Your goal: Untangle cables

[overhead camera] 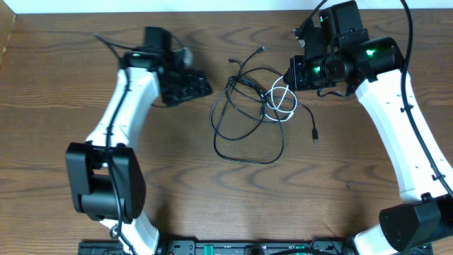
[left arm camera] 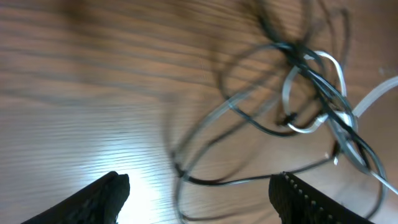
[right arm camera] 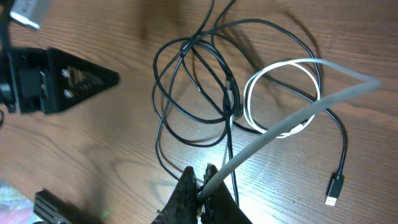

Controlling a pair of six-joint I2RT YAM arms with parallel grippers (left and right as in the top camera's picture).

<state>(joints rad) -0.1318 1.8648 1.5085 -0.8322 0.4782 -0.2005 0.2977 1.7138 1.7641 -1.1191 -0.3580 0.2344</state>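
The cables lie tangled at the table's middle: black loops (overhead camera: pixel 244 120) and a small white coil (overhead camera: pixel 283 101) at their right. My right gripper (overhead camera: pixel 290 75) is just right of the tangle. In the right wrist view it (right arm camera: pixel 203 180) is shut on a stretch of the white cable (right arm camera: pixel 273 134), which runs up to the white coil (right arm camera: pixel 249 99) beside the black loops (right arm camera: pixel 180 81). My left gripper (overhead camera: pixel 200 85) stands open left of the tangle, holding nothing. In its blurred wrist view (left arm camera: pixel 199 199) the black cable (left arm camera: pixel 249 118) and the white loop (left arm camera: pixel 339 71) lie ahead.
A black cable's plug end (overhead camera: pixel 315 136) lies free on the wood to the right of the tangle, also in the right wrist view (right arm camera: pixel 334 188). The table's back edge (overhead camera: pixel 212 10) runs along the top. Both arm bases (overhead camera: pixel 106 184) stand near the front edge.
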